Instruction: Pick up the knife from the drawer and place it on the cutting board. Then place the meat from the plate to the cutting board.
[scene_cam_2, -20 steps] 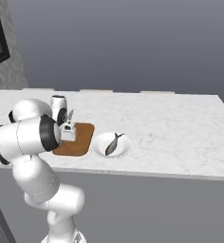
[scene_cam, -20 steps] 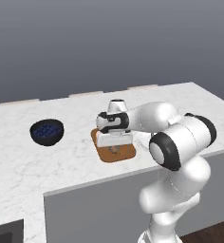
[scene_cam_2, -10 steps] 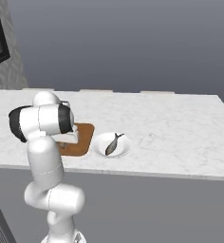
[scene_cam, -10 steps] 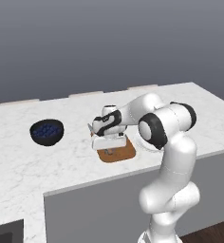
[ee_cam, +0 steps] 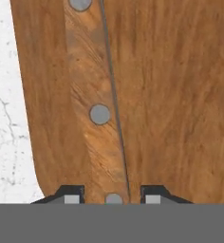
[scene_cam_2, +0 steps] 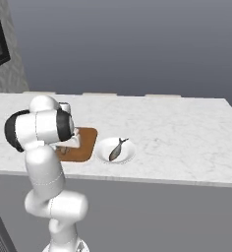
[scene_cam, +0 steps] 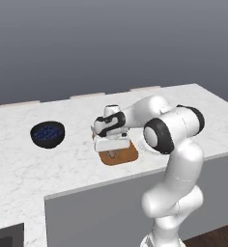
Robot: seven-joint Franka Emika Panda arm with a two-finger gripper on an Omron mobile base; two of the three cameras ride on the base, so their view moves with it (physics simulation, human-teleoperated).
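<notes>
The knife (ee_cam: 99, 114) lies flat on the brown cutting board (ee_cam: 180, 95), its riveted wooden handle running up the hand view. My gripper (ee_cam: 112, 198) straddles the handle's end, fingers slightly apart, with a sliver of board showing between the handle and one fingertip (ee_cam: 152, 198). From the base, the gripper (scene_cam: 111, 144) is pressed low over the cutting board (scene_cam: 120, 155) and covers the knife. The grey fish-shaped meat (scene_cam_2: 116, 148) rests on the white plate (scene_cam_2: 129, 153), just right of the cutting board (scene_cam_2: 86, 142). The drawer is out of view.
A black bowl (scene_cam: 47, 133) sits on the white marble counter (scene_cam: 19, 164) left of the board. The counter's front edge runs close below the board. Bare counter stretches to the right of the plate (scene_cam_2: 187, 133).
The hand has settled lower onto the board and the arm's elbow has swung to a new pose. Board, plate and meat have not moved.
</notes>
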